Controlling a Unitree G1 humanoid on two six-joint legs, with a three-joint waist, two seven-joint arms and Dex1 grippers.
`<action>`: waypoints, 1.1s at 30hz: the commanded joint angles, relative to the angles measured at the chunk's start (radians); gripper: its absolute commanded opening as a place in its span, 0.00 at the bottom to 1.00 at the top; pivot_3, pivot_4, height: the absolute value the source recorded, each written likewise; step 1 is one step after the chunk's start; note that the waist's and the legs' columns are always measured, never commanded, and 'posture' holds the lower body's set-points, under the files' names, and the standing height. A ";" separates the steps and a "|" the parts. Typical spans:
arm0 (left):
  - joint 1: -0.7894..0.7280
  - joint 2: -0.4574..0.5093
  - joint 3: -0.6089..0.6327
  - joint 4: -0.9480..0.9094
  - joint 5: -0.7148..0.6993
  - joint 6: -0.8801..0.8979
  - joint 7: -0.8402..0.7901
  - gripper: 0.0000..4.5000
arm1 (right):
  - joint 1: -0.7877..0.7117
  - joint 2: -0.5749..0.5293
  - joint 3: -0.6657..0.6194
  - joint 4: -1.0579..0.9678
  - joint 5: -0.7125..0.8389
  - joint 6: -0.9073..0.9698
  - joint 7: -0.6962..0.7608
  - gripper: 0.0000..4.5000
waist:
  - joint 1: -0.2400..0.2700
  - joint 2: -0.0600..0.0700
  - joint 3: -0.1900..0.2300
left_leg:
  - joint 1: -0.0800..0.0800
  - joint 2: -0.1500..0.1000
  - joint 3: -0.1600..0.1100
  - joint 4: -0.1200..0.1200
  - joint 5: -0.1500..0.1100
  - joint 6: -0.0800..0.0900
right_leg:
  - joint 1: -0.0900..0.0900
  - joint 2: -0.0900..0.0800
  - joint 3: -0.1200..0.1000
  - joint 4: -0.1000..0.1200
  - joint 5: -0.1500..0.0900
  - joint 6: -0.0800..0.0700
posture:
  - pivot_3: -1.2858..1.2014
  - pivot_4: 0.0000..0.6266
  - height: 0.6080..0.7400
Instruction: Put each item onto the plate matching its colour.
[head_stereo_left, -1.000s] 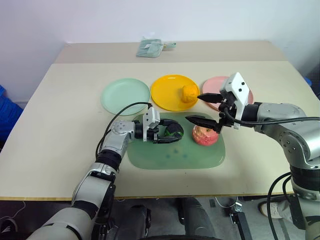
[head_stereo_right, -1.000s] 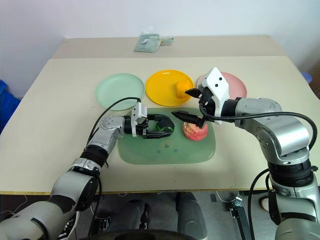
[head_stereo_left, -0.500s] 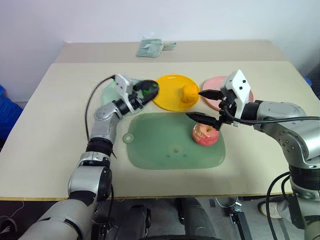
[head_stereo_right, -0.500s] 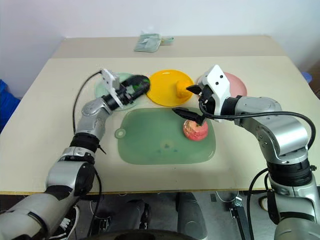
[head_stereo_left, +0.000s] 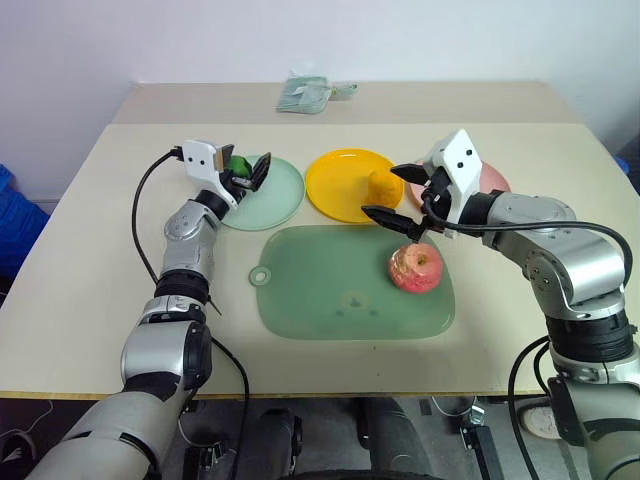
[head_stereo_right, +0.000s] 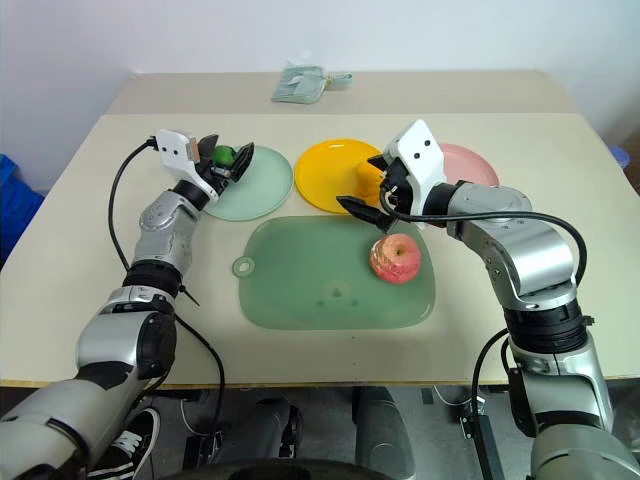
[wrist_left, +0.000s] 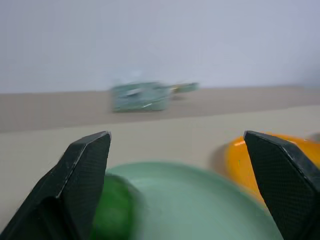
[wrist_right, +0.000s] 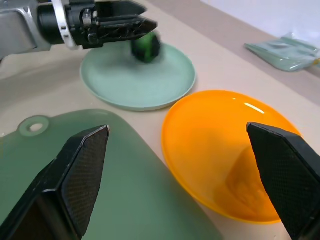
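Note:
My left gripper (head_stereo_left: 248, 168) is open over the far left edge of the mint green plate (head_stereo_left: 277, 197). The dark green ball (head_stereo_right: 224, 155) lies on that plate between the spread fingers (wrist_left: 84, 170), free of them. An orange-yellow lumpy fruit (head_stereo_left: 380, 183) rests on the yellow plate (head_stereo_left: 338, 186). The pink-red apple (head_stereo_left: 415, 267) stands on the right side of the green mat (head_stereo_left: 340, 292). Just above and behind the apple hovers my right gripper (head_stereo_left: 385, 195), open and holding nothing. It covers part of the pink plate (head_stereo_right: 470, 165).
A folded pale green cloth (head_stereo_left: 308, 93) lies at the table's far edge. The three plates stand in a row behind the mat. A cable loops from my left wrist over the table's left side.
My left gripper carried the green ball from the mat up and left to the mint plate, then opened and let it go. My right gripper edged slightly forward above the apple.

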 joint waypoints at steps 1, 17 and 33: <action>0.076 0.086 -0.047 -0.243 -0.147 0.218 -0.359 1.00 | 0.041 -0.100 -0.066 -0.037 0.078 0.134 0.067 1.00 | -0.007 0.000 0.000 | 0.000 0.000 0.000 0.000 0.000 0.000 | 0.000 0.000 0.000 0.000 0.000 0.000 | 0.52 0.24 1.00; 0.325 0.406 -0.197 -0.741 -0.282 0.758 -0.748 1.00 | 0.178 -0.203 0.028 -0.030 0.036 0.144 0.112 1.00 | -0.005 0.000 0.000 | 0.003 0.003 0.001 0.000 -0.002 0.003 | 0.001 0.003 0.001 0.001 0.000 0.000 | 0.52 0.24 1.00; 0.291 0.316 -0.160 -0.609 -0.158 0.493 -0.579 1.00 | -0.109 -0.031 -0.127 0.486 -0.177 -0.195 -0.217 0.76 | -0.001 0.000 0.000 | 0.003 0.003 0.002 -0.001 0.001 -0.002 | 0.000 0.003 0.002 0.001 0.000 0.000 | 0.52 0.24 1.00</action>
